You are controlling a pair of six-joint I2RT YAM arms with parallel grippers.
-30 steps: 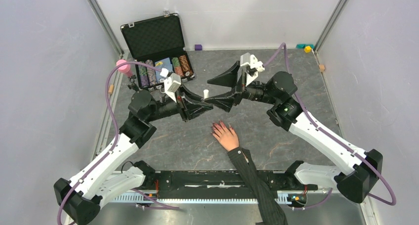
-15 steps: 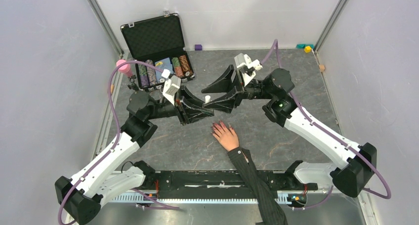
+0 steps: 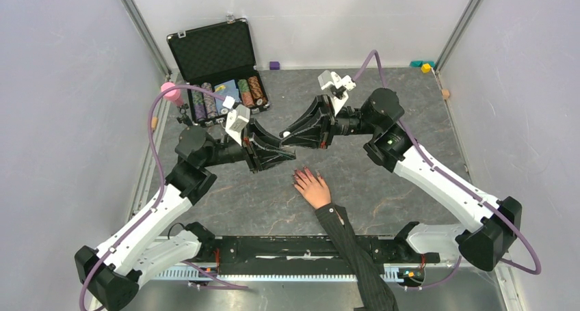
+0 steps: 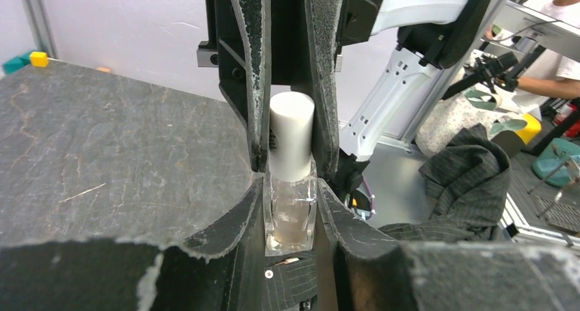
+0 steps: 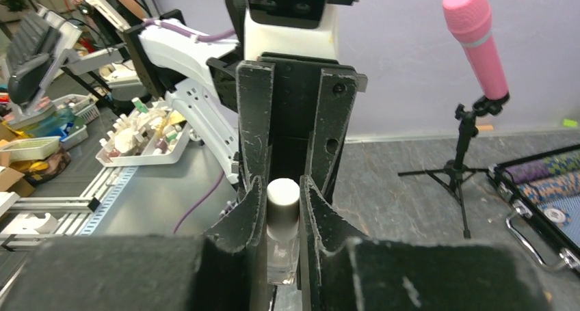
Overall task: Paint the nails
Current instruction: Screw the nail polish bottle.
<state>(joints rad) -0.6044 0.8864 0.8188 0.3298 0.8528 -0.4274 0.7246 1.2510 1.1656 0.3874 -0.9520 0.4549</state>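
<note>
left pincer [image 4: 291, 188] clamped on clear bottle [image 4: 291, 221] | right pincer [image 5: 280, 186] clamped on its white cap [image 4: 291, 133]

Bottle [image 3: 286, 130] mid-table [image 3: 383, 208], between my left gripper [image 3: 279, 145] and right gripper [image 3: 288, 136]. Hand [image 3: 314, 188] on table just before them, nails [image 3: 301, 176] at its far end. Case [image 3: 219, 65] behind, left; microphone [image 3: 169, 90] left of case.
</note>
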